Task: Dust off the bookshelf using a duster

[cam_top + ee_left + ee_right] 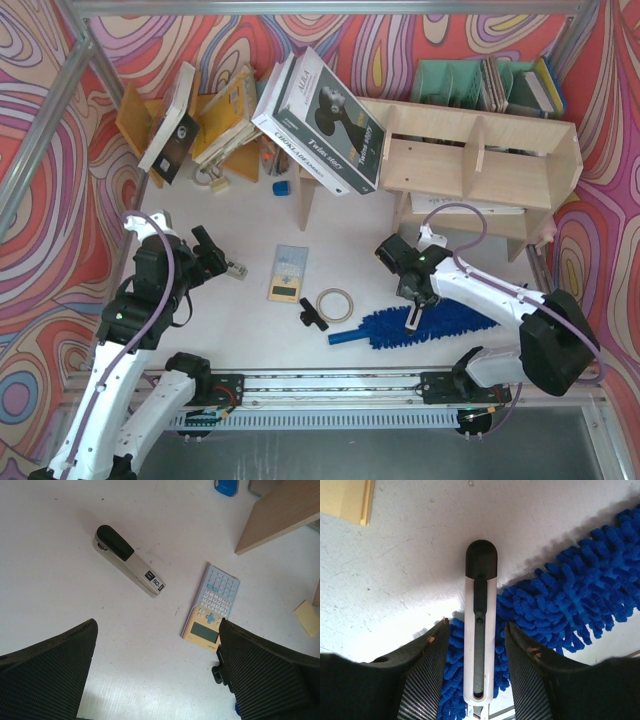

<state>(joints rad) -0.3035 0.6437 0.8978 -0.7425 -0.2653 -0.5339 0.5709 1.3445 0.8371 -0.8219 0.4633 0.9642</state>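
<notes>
The duster (440,322) lies on the near right part of the table (250,335), its blue handle pointing left toward a roll of tape (334,303), well short of the bookshelf (470,165) at the far right. The right gripper (414,305) hangs low over the fluffy head (570,600), fingers (437,670) spread either side of a white bar with a black tip (480,645), not touching it. Over on the left, the left gripper (157,622) is spread wide above a stapler (129,560) and a calculator (211,609).
</notes>
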